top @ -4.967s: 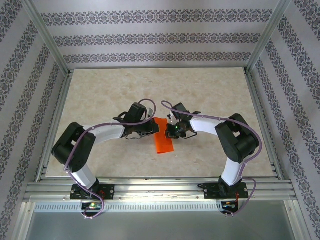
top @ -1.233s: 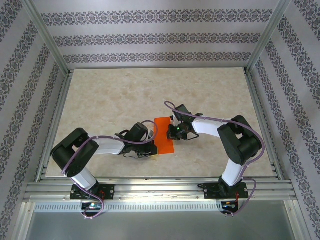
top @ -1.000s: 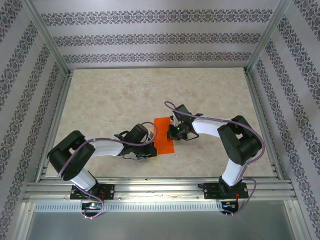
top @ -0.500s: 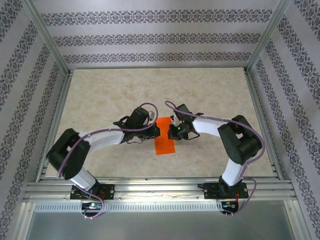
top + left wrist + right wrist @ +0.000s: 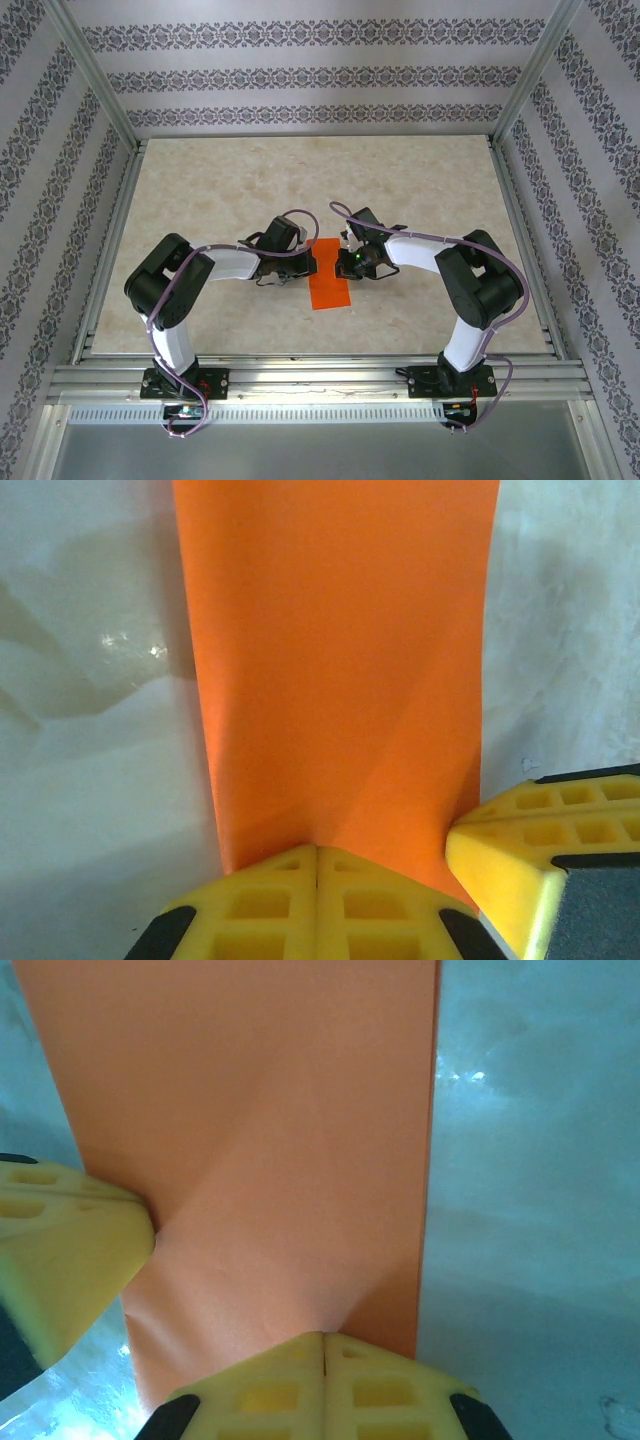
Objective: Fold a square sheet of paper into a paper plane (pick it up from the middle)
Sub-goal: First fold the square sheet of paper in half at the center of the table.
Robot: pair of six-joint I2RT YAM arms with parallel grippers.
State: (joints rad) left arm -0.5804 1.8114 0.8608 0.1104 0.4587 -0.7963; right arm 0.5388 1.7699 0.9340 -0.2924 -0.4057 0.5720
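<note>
Top view put the orange sheet of paper (image 5: pixel 328 285) on the tabletop (image 5: pixel 200 190) as a narrow strip. Wrist views added detail: left end effector (image 5: pixel 316 858) and right end effector (image 5: pixel 323 1345) each clenched on a paper edge, puckering it.

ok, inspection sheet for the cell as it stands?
surface: marble-look table, glossy
job's things: orange paper sheet, folded to a narrow strip, lying at centre
clutter: nothing seen
grippers: left gripper and right gripper both shut, tips against the strip's far end, one on each side; grip unclear
cables: purple cables run along both arms, off the paper
surroundings: patterned walls, aluminium frame
</note>
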